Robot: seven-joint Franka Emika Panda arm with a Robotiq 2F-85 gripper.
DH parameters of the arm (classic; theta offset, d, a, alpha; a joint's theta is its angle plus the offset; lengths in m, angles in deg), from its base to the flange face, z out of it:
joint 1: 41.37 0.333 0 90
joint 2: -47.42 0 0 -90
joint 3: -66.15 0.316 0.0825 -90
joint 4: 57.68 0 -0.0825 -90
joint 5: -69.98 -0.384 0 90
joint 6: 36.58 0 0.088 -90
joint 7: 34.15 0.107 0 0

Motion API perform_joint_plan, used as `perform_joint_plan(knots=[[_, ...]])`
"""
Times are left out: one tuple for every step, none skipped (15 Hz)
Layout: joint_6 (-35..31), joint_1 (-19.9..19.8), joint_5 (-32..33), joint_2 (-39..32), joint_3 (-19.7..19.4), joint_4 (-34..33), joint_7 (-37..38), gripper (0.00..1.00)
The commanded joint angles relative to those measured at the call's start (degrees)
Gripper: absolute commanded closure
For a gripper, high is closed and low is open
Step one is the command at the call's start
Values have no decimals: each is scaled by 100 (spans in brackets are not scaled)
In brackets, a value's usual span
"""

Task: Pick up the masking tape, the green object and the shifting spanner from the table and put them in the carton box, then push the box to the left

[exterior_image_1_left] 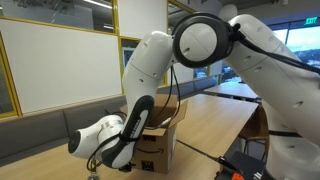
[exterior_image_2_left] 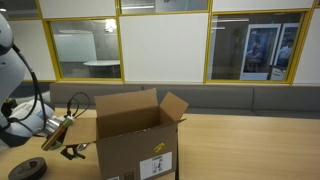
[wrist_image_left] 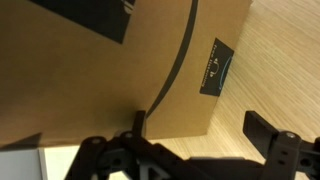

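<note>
Light-wood table (exterior_image_2_left: 250, 150) is found bearing the open cardboard box (exterior_image_2_left: 130, 130) and, near it, the tape roll (exterior_image_2_left: 30, 168); the gripper (wrist_image_left: 195, 125) is held beside the box with jaws apart and empty, so picking is judged unfinished and a descent onto the roll is required.

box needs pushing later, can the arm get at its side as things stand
likely yes: the open end effector hangs right by the box wall, and nothing shows between them
</note>
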Motion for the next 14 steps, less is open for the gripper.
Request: perform_joint_plan(knots=[[-113, -562, -319, 925, 547, 135, -81, 0], [-136, -676, -464, 1043, 704, 14, -167, 0], [-162, -795, -647, 1214, 863, -69, -266, 0], [-183, -893, -848, 1406, 1027, -130, -377, 0], [-179, -973, -1096, 1525, 1191, -282, -534, 0], [-247, -1042, -1332, 1680, 1321, -330, -650, 0], [-326, -1070, -1578, 1684, 1438, -466, -789, 0], [-410, -1100, -1837, 1775, 1536, -535, -935, 0], [-525, -1090, -2088, 1722, 1624, -634, -1064, 0], [-651, -1089, -2353, 1736, 1698, -674, -1215, 0], [-793, -1056, -2596, 1630, 1762, -730, -1352, 0], [-963, -1057, -2847, 1557, 1840, -740, -1487, 0], [-1123, -1072, -3112, 1515, 1918, -705, -1642, 0], [-1294, -1092, -3373, 1435, 1994, -686, -1800, 0]])
